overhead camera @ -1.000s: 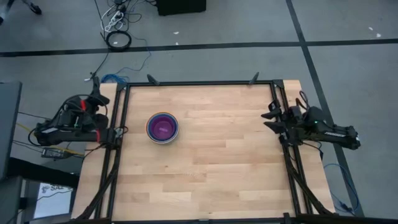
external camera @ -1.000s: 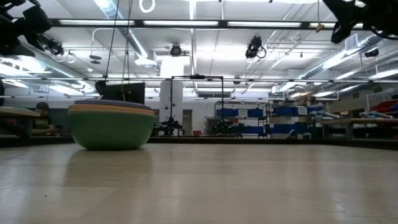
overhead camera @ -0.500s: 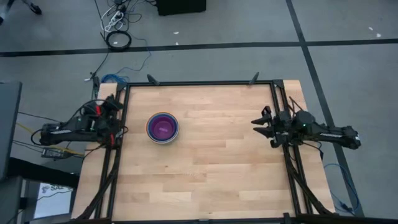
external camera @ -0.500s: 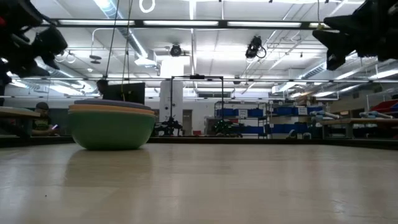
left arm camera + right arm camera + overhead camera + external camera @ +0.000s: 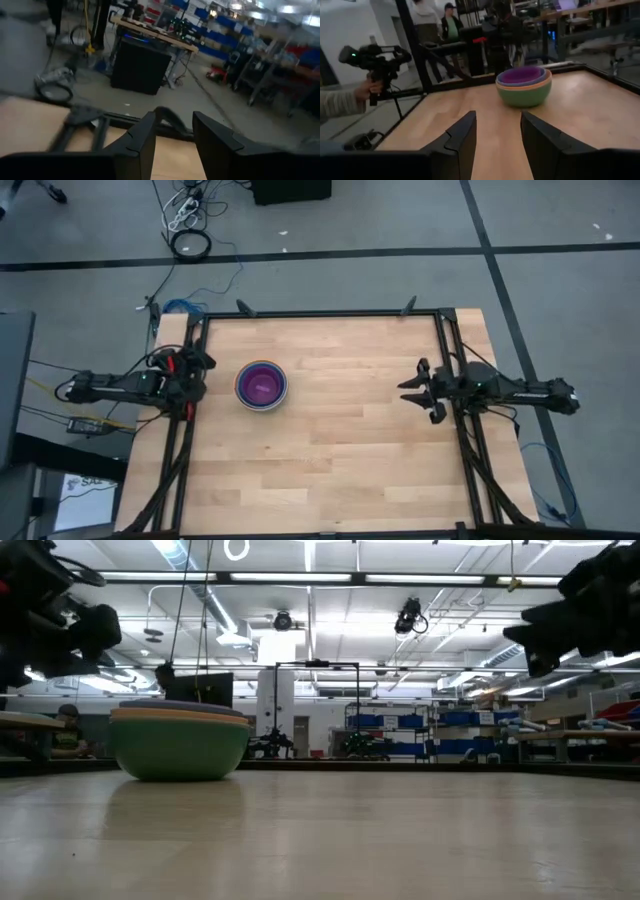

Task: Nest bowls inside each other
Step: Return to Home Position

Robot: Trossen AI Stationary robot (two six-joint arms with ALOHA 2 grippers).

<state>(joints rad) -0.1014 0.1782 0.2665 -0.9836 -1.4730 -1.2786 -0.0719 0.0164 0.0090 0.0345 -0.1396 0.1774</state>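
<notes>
The bowls stand nested in one stack [image 5: 261, 385] on the left half of the wooden table. The outermost is green, with orange and blue-grey rims above it and a purple one innermost [image 5: 524, 86]. The green bowl's base rests on the table [image 5: 180, 745]. My left gripper [image 5: 203, 368] hovers at the table's left rail, left of the stack, open with nothing between its fingers [image 5: 172, 142]. My right gripper [image 5: 412, 390] hovers at the right rail, pointing level toward the stack, open and empty [image 5: 497, 145].
A black frame rail [image 5: 320, 313] runs around the table. The bare wood [image 5: 340, 450] between the stack and my right gripper is free. Beyond the table's left side a person's hand holds a camera rig [image 5: 372, 60], and other people stand behind [image 5: 451, 25].
Both grippers have come down and now point level. My left gripper has swung toward the table's right, up to the left rail, and has rolled. My right gripper has moved a little toward the table's left, over the right rail. The stack of bowls has stayed put.
</notes>
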